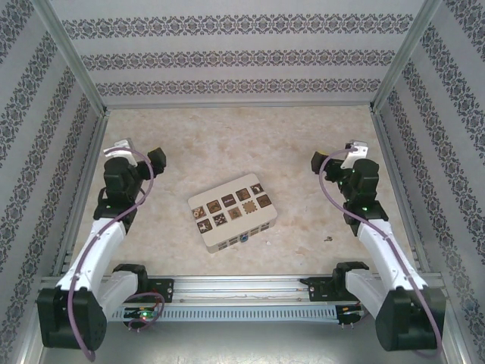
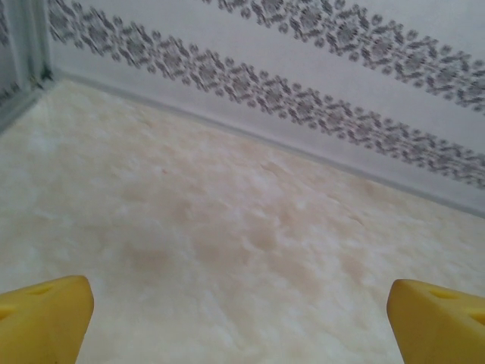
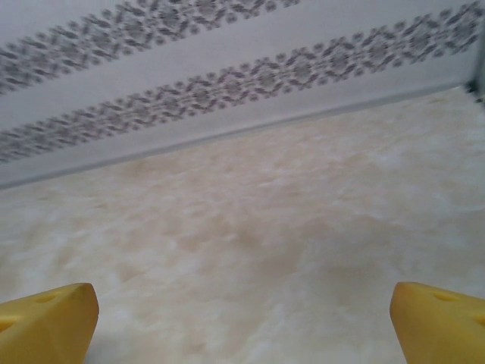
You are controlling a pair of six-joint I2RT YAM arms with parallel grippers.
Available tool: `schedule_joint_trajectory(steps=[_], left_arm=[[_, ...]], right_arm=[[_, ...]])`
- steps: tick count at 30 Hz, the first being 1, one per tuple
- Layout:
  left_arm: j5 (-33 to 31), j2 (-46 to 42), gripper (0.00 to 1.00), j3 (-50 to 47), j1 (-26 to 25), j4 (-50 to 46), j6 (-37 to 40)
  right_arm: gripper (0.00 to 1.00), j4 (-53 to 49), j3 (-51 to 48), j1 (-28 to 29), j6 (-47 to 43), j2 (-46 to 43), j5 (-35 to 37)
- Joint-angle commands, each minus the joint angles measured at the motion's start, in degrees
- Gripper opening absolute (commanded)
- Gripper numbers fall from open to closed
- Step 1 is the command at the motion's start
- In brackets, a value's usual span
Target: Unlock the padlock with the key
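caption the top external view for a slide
left end effector and right end effector, both open, flank white perforated box with brown patterned tiles; tiny dark metal key at its right

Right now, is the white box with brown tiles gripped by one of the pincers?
No, the white box sits alone, well apart from the left pincer and the right pincer, both gaping empty.

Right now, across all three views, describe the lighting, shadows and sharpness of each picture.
Top external view: even, soft light, faint shadows; white box sharp, key just a dark speck. Left wrist view: wall pattern soft, table palely washed out. Right wrist view: the same pattern even blurrier.
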Motion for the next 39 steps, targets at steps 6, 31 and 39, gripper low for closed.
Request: schedule_joint_trajectory(steps=[6,31,39], left_arm=[[19.3,-6.5,0.99,3.9,0.5,-34.8,-11.3],[38.0,6.1,0.99,-6.6,-17.0,-19.2,-23.0],[36.3,13.7,1.00,-2.1,-20.0,-14.4,-23.5]], right_arm=[[0.98,-18.6,2.9,2.4,14.6,0.3,-21.3],[0.98,-24.3,10.8,24.1,12.0,24.3,-24.7],[0.98,-25.0,12.4,24.7,11.6,26.7,-26.3]])
